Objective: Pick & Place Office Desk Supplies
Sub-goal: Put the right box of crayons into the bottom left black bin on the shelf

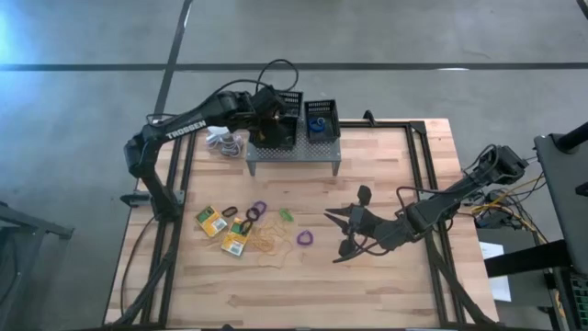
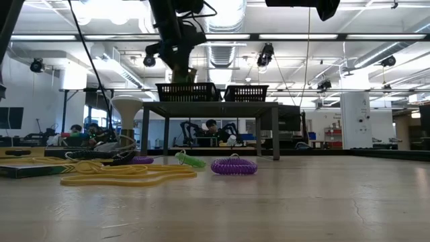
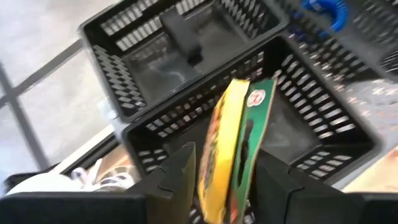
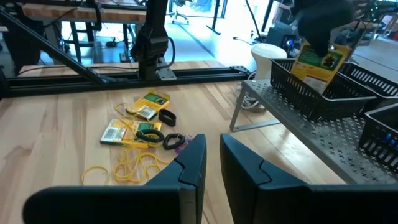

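the left gripper (image 3: 224,180) pinches a yellow-and-green box (image 3: 235,146) upright over a black mesh tray (image 1: 277,129) on the grey stand (image 1: 294,158), upper middle of the high view. a second tray (image 1: 322,119) beside it holds a blue ring (image 1: 317,123). the right gripper (image 1: 342,234) rests lower right of centre, fingers slightly apart, holding nothing. more boxes (image 1: 210,220), rings (image 1: 304,239) and rubber bands (image 1: 269,243) lie on the table (image 1: 386,285), lower left.
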